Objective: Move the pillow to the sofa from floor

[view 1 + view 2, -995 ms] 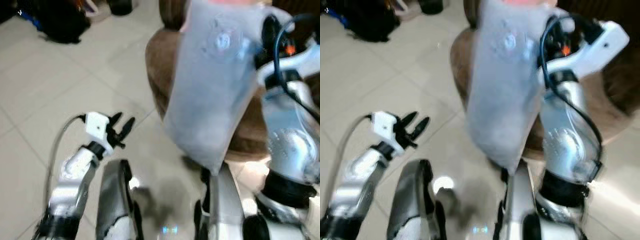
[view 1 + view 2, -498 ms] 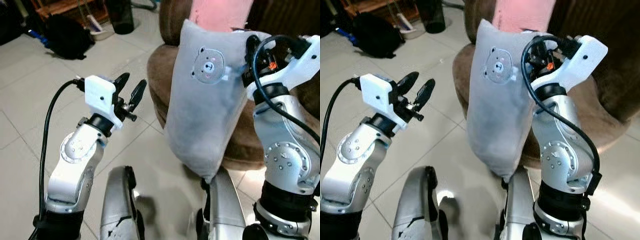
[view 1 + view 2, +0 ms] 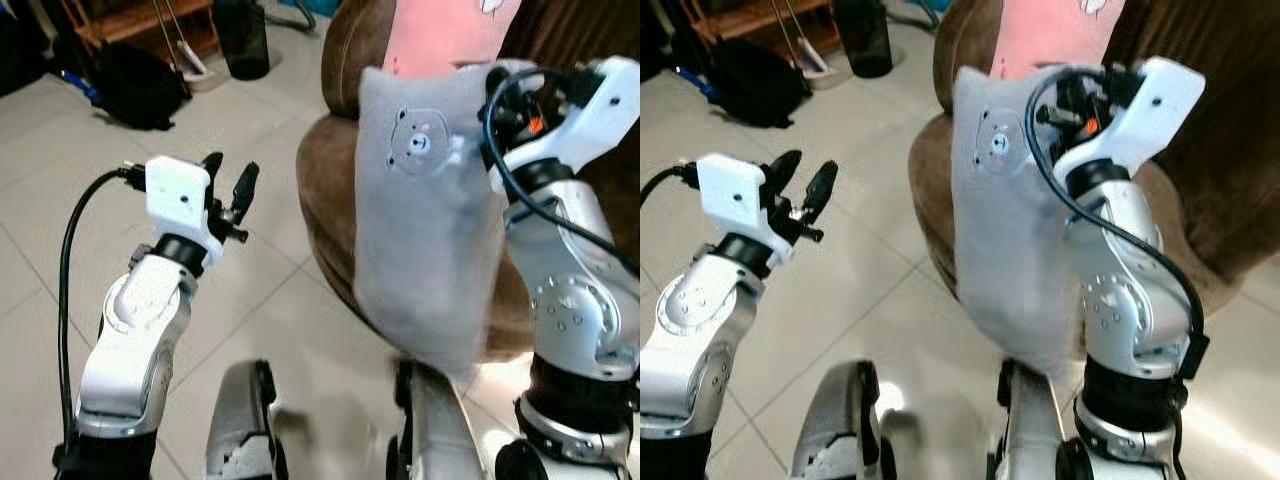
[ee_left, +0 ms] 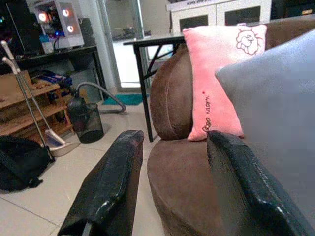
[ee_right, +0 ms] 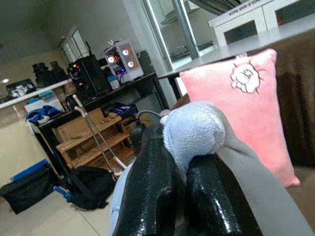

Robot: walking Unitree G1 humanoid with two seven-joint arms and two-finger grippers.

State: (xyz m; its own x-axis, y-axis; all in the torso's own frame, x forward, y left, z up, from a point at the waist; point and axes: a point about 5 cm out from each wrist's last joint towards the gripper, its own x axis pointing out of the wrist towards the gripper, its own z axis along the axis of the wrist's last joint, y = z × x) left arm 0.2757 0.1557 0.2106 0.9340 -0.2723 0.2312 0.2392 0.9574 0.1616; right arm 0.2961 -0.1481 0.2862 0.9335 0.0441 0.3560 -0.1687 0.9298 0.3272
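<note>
A grey pillow [image 3: 430, 240] with a small bear patch hangs by its top corner in front of the brown sofa [image 3: 335, 170]. My right gripper [image 5: 179, 172] is shut on that corner, and the right wrist view shows the grey fabric [image 5: 194, 135] bulging between the black fingers. The pillow's lower end dangles above the tiled floor [image 3: 60, 220], near my legs. My left gripper [image 3: 228, 185] is raised to the left of the sofa, open and holding nothing. A pink pillow [image 4: 216, 88] leans upright against the sofa's backrest.
A black bag [image 3: 135, 85], a black bin [image 3: 243, 40] and a wooden shelf with broom handles [image 4: 27, 105] stand at the back left. A black table [image 4: 147, 46] is behind the sofa. Open tiled floor lies to the left.
My right arm has carried the grey pillow slightly right and closer to the sofa; it swings, blurred at its lower end. The left gripper has shifted a little to the left, staying open.
</note>
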